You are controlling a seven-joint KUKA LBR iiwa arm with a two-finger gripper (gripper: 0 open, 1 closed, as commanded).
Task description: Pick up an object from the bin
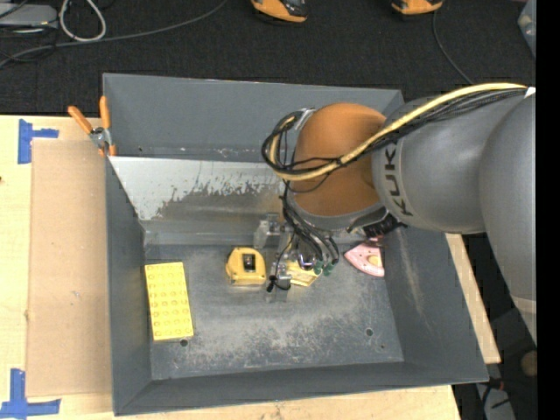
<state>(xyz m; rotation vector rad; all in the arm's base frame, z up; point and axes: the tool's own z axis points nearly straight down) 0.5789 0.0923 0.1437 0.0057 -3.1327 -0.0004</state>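
Midway across the bin (262, 357) the gripper (278, 280) is placed between a yellow casing (245, 266) and a tan piece (304, 278), opening not tellable; either could be knocked aside.

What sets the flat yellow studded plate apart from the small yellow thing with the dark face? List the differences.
The studded plate is a flat, plain rectangle; the small yellow thing is chunky and rounded, with a dark patch. The plate is the larger. The plate lies alone at the bin's left; the small thing lies mid-bin, beside the gripper. Both are yellow and rest on the bin floor.
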